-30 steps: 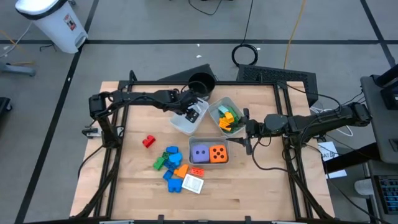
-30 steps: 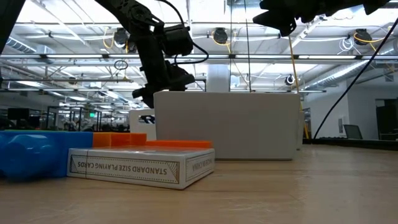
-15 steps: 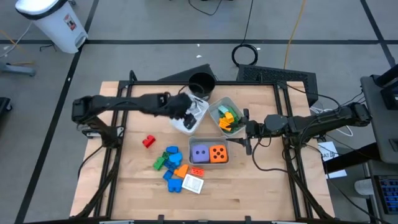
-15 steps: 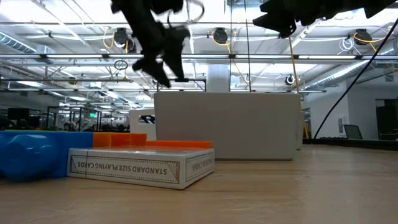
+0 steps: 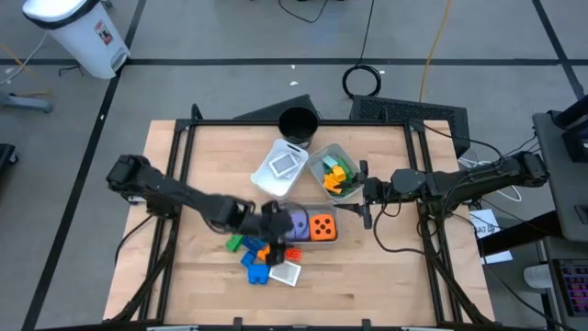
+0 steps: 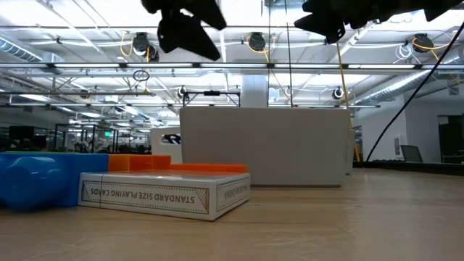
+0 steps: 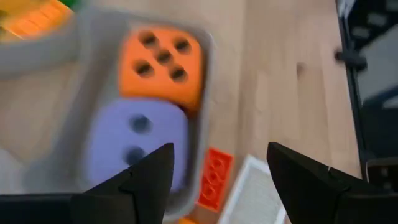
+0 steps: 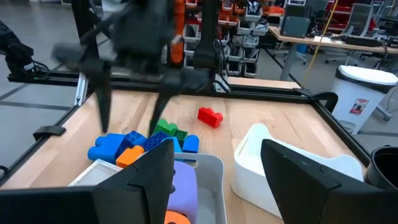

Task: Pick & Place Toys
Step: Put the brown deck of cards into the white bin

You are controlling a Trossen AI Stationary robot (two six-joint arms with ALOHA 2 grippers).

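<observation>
- I see left claw (image 5: pixel 272 223) spread wide, empty, above loose blocks (image 5: pixel 253 246); orange brick (image 7: pixel 213 177) just beneath, beside the dice tray (image 7: pixel 200 118).
- Risk: fingers clip tray wall.
- Right claw (image 5: pixel 366 191) part-open, empty, idle.

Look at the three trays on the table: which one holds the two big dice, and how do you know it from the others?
The tray nearest the loose blocks, holding the purple die and orange die. The white tray holds a flat tile; the third holds small blocks.
</observation>
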